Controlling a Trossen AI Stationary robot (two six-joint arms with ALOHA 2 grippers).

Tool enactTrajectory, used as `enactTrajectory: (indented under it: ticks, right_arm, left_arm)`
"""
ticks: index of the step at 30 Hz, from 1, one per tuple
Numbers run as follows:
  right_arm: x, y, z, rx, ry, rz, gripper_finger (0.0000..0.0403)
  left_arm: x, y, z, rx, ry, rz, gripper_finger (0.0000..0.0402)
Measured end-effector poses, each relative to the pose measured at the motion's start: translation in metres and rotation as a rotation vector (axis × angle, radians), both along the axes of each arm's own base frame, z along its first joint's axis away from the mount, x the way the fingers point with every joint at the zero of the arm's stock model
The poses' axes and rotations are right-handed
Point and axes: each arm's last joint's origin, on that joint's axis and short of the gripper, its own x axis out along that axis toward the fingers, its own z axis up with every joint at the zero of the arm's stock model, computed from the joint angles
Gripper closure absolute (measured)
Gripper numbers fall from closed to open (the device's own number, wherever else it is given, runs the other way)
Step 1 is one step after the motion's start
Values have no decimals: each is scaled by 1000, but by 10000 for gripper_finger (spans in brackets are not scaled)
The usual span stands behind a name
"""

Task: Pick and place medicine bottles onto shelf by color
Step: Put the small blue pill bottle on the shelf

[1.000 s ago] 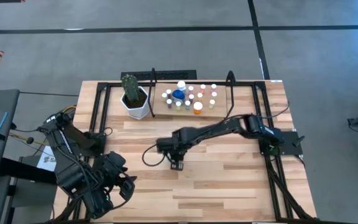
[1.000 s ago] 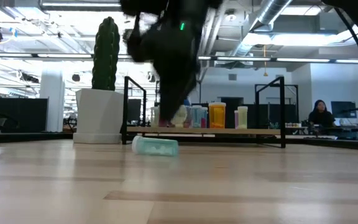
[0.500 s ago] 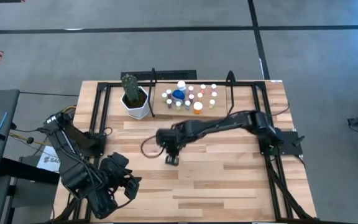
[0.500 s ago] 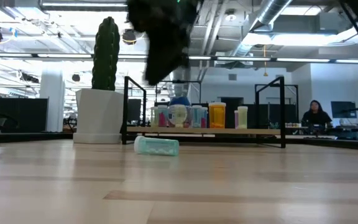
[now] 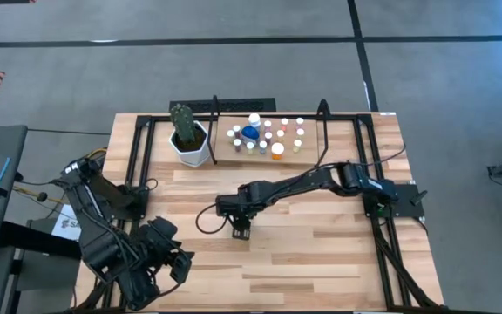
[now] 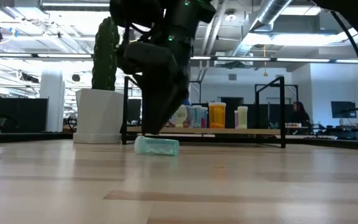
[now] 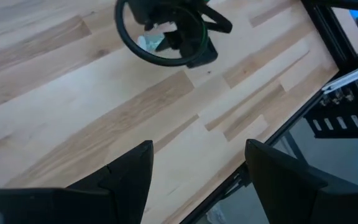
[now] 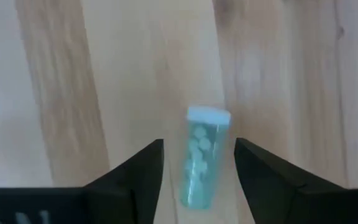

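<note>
Right end effector (image 8: 197, 180) released, fingers straddling teal bottle (image 8: 201, 163) lying on its side mid-counter (image 5: 321, 244). Left end effector (image 7: 194, 177) spread apart, empty, near counter's front-left corner. Other bottles (image 5: 268, 137) on shelf (image 5: 312, 148) at back edge.

A bottle (image 6: 156, 146) lies on the table (image 6: 241, 186) at frame centre, before the shelf (image 6: 229, 131); cactus pot (image 6: 97, 115) left.
</note>
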Motion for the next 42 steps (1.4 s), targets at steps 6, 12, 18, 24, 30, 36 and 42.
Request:
enactTrajectory:
  ticks: [6,12,18,24,30,36,42]
  right_arm:
    - [4,0,-18,-2,20,-2,181]
    - [5,-2,-28,-12,47,-8,217]
    - [6,-2,-28,-13,43,-9,280]
    - [5,-3,-28,-12,49,-10,315]
    - [-4,-12,1,-8,44,-7,307]
    - [-29,-40,90,-2,-115,-45,304]
    - [-76,-62,198,3,-445,-101,304]
  left_arm:
    - [-2,-1,0,1,9,-5,162]
    - [-3,0,-1,5,21,-6,162]
    - [-4,0,-1,11,26,-7,162]
    - [-4,0,-1,10,19,2,162]
    - [-2,1,0,23,0,10,162]
    - [7,10,1,113,-32,-2,162]
    - [30,32,4,357,-72,-56,162]
